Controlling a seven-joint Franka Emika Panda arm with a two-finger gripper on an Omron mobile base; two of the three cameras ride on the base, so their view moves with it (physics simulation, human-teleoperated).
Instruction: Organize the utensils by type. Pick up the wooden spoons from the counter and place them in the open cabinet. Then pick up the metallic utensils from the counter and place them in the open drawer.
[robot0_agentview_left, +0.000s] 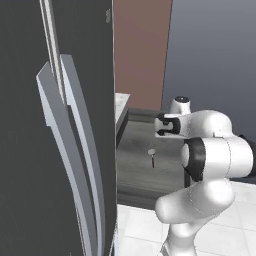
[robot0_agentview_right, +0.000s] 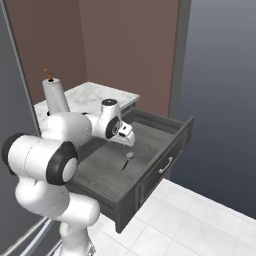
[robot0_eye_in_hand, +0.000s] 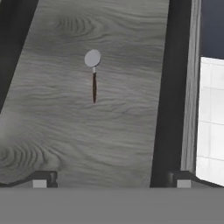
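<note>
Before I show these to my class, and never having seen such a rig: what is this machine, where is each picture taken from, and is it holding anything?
It is a white robot arm on a base that can drive, in a rendered kitchen. Two pictures come from cameras on that base, behind the arm to its left and right. The third comes from a camera on the hand, looking along the gripper; its two dark fingertips stand wide apart at the bottom, with nothing between them, so it holds nothing.

Below the hand is the open drawer, dark grey wood grain. On its floor lies one spoon with a round silver head and a thin dark handle. Behind the drawer is the counter, white marble, with a paper towel roll. The tall dark door with long grey handles stands on the left.
</note>
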